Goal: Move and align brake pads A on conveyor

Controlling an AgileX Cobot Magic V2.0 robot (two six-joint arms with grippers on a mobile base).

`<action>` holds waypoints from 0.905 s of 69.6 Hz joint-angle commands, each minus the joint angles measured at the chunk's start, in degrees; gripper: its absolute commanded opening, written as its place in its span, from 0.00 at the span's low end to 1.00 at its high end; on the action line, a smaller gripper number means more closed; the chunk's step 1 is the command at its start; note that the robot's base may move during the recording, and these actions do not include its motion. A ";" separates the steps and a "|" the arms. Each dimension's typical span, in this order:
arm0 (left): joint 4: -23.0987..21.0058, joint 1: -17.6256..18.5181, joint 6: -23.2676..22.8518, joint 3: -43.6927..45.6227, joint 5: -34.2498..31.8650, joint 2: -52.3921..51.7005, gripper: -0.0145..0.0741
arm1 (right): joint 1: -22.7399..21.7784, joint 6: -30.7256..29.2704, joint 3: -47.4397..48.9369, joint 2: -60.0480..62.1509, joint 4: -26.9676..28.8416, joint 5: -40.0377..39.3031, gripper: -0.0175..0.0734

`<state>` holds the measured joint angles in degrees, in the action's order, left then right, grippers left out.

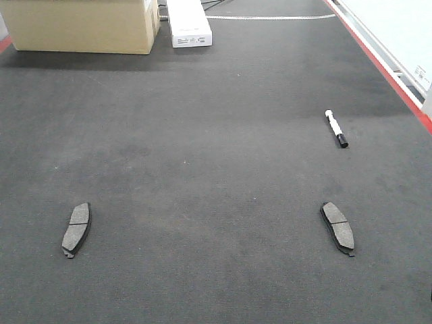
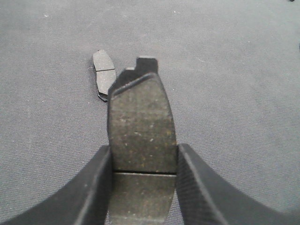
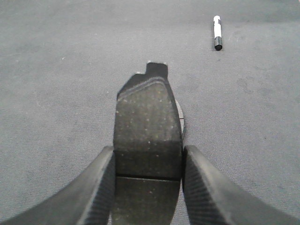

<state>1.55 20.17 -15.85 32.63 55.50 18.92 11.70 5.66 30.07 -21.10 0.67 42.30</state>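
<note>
Two brake pads A lie flat on the dark conveyor (image 1: 216,169), one at the near left (image 1: 76,229) and one at the near right (image 1: 337,227). Neither gripper shows in the front view. In the left wrist view my left gripper (image 2: 144,157) is shut on a third pad (image 2: 140,117), gripped across its width at the centre groove above the belt; the lying pad (image 2: 104,75) sits just beyond it to the left. My right gripper (image 3: 148,157) is shut on another pad (image 3: 147,117) the same way. A sliver of the lying pad (image 3: 181,123) peeks out behind its right edge.
A black-and-white marker pen (image 1: 336,128) (image 3: 217,33) lies on the belt at the far right. A cardboard box (image 1: 81,25) and a white box (image 1: 189,23) stand at the far end. The red frame edge (image 1: 385,71) runs along the right side.
</note>
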 commanded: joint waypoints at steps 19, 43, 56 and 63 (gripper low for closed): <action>-0.26 -0.10 -0.41 1.56 -6.15 0.69 0.16 | -0.22 -0.40 1.74 -0.54 -0.36 -5.21 0.21; -4.86 -0.10 -0.23 2.37 -6.03 2.72 0.16 | -0.22 -0.40 1.74 -0.54 -0.36 -5.21 0.21; -4.72 -0.10 -0.23 6.73 -14.21 14.11 0.17 | -0.22 -0.40 1.74 -0.54 -0.36 -5.21 0.21; -4.72 -0.10 -0.23 10.31 -16.75 23.10 0.18 | -0.22 -0.40 1.74 -0.54 -0.36 -5.21 0.21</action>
<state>-2.70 20.17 -15.85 38.60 46.07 35.04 11.70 5.66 30.07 -21.10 0.67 42.30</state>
